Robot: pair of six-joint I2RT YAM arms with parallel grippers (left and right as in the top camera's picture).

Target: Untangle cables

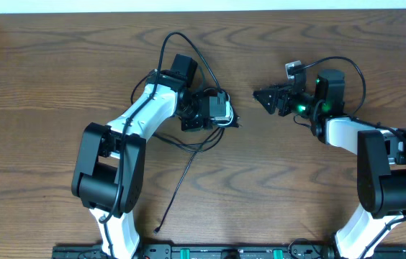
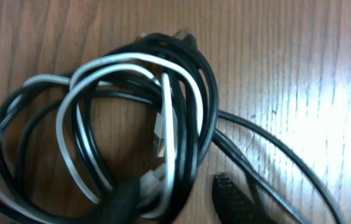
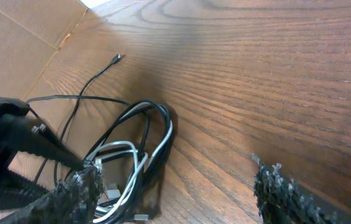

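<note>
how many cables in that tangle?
2 visible: a white cable looped up, and a black cable coiled with it, one strand trailing out loose. More may be hidden among the loops.

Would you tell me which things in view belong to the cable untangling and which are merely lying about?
Belongs to the job: black-and-white cable knot; long black strand trailing from it; left gripper over the knot; right gripper, open.
Just there: wooden table; cardboard at its edge.
</note>
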